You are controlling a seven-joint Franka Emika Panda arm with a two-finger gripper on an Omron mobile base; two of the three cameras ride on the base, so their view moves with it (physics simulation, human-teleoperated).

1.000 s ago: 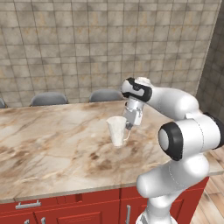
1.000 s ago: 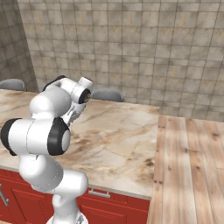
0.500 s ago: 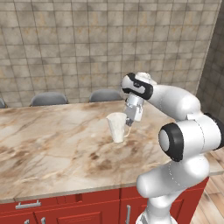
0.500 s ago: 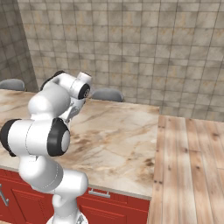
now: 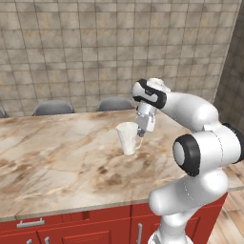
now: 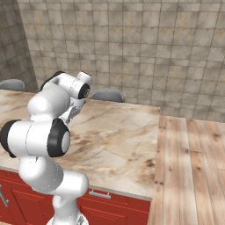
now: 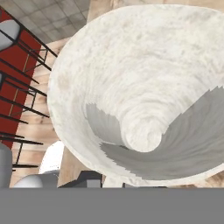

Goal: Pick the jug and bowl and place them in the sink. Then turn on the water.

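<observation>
Since a second ago: jug (image 5: 127,137) carried slightly higher, gripper (image 5: 141,133) with it.

Left base view: jug found clear of the marble counter (image 5: 57,157), hanging tilted with its mouth up and toward the left. Handle side clamped between closed fingers. Three grey chair backs (image 5: 53,107) noted behind the counter, against a tiled wall.

Right base view: jug and fingertips hidden behind the arm's own links. Marble counter (image 6: 118,140) met a wooden surface (image 6: 193,167) on the right.

Hand view: looked straight down into the white jug (image 7: 144,87), rim just above the fingertips.
</observation>
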